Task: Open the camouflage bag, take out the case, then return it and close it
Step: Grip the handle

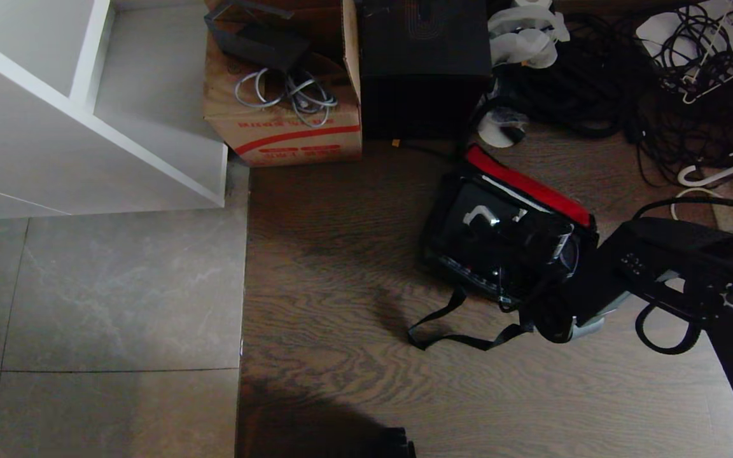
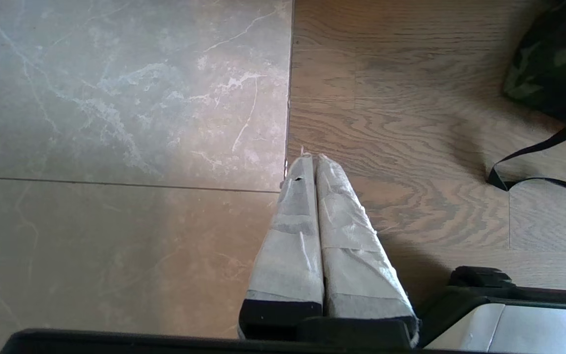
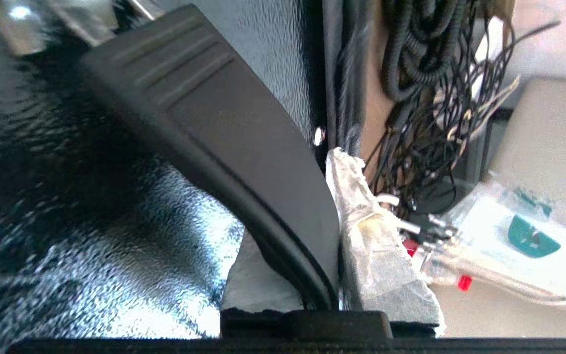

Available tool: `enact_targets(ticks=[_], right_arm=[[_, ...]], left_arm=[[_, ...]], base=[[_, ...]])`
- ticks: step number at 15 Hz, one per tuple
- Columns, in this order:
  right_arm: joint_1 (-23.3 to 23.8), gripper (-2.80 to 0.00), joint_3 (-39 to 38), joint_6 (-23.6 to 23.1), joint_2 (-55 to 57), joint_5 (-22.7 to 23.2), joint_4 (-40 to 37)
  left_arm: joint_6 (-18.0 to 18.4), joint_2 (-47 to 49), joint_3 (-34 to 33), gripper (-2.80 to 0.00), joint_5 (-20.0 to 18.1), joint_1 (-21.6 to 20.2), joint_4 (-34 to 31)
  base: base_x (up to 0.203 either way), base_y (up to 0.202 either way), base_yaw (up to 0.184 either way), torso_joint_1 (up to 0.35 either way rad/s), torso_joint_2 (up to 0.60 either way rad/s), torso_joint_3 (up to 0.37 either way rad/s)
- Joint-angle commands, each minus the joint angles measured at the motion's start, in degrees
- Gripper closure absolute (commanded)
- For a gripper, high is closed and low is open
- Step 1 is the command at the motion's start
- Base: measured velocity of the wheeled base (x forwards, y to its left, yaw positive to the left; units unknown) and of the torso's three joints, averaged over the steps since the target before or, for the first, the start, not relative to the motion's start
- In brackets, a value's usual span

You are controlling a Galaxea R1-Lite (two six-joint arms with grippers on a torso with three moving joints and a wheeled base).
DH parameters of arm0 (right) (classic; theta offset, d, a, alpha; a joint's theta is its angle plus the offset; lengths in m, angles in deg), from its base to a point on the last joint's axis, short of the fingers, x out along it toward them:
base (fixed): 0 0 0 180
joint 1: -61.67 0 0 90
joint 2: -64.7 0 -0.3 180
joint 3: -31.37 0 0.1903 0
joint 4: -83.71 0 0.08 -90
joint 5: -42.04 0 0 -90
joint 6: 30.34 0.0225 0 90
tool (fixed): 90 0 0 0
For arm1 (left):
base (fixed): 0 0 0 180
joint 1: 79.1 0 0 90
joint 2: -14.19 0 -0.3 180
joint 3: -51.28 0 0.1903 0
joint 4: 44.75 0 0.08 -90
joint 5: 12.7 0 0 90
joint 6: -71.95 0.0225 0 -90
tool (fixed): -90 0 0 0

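The camouflage bag [image 1: 433,222] lies open on the wood floor, with its red lining [image 1: 532,187] turned up along the far edge. The black case [image 1: 468,238] sits inside it, one silver handle bracket [image 1: 478,215] catching the light. My right gripper [image 1: 564,251] reaches in from the right over the bag's near right end. In the right wrist view the right gripper [image 3: 312,196] is shut on the case's black handle bar [image 3: 224,128], with the case's textured face [image 3: 91,236] beside it. My left gripper [image 2: 312,160] hangs shut and empty over the tile-wood seam, and a corner of the bag [image 2: 553,64] shows far off.
The bag's black shoulder strap [image 1: 462,318] trails on the floor toward me. Behind the bag stand a tall black box [image 1: 424,63] and a brown carton [image 1: 284,121] with cables on it. A tangle of black cables [image 1: 659,83] fills the far right. A white shelf unit [image 1: 86,114] is at the left.
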Motion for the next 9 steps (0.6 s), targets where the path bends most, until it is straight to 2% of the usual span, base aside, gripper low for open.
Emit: enact_targets(ticks=[1,4,9], right_arm=[[-1.2,0.00,-2.3,-0.5,-6.7,-0.9,1.4],[-2.8,0.00,-3.3,-0.8,-9.7,-2.4,1.2],[-3.0,0.00,-5.2,-0.9,-11.8,-2.8,1.3]], left_arm=[[0.0,0.0,-0.1,0.00,0.0,0.0,0.0],[0.0,0.0,0.0,0.00,0.0,0.0,0.0],[0.0,0.0,0.0,0.00,0.0,0.0,0.0]], base=[[0.000,0.000,0.000,0.000,0.00,0.000],[0.000,0.000,0.000,0.000,0.00,0.000],[0.000,0.000,0.000,0.000,0.00,0.000]])
